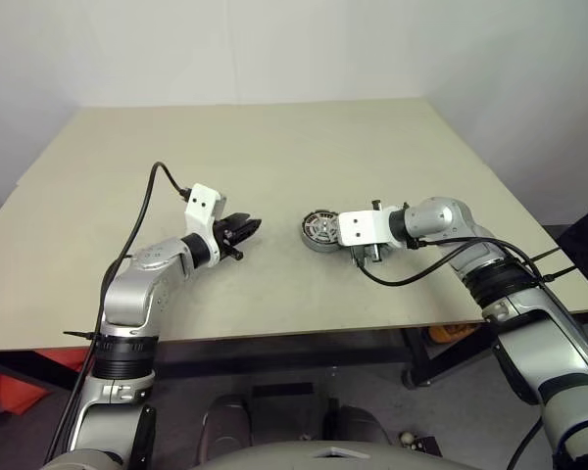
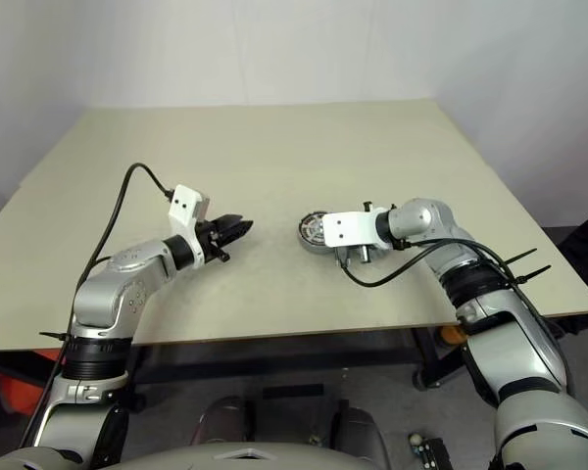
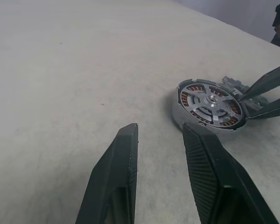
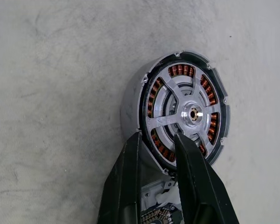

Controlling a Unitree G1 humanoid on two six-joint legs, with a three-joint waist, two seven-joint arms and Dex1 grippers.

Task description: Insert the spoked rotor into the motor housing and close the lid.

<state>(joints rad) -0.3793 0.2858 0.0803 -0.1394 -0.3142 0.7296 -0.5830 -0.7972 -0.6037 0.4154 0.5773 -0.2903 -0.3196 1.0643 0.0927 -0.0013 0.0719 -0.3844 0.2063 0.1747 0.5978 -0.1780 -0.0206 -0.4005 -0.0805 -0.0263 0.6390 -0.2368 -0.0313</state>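
Right end effector [image 4: 156,142] straddles the motor housing [image 4: 135,100] rim, fingers slightly parted. Left end effector [image 3: 159,135] hangs part-open, empty. Spoked rotor [image 4: 184,112] looks seated; lid closing remains.

Even, soft room light, no harsh glare anywhere.

The pale table [image 1: 274,157] is lit evenly from above, brightest toward its far edge, while the space beneath its near edge falls into dimness. Shadows are faint: a soft grey smudge lies on the table just beside the motor housing [image 4: 182,112], and a thin one under each arm. Small bright glints sit on the housing's central hub and on the silver spokes of the spoked rotor [image 3: 210,102]. In the left wrist view, that arm's own fingers [image 3: 121,182] look sharp and in focus, and the table's far edge blurs away. The table's edges bow slightly in the head views.
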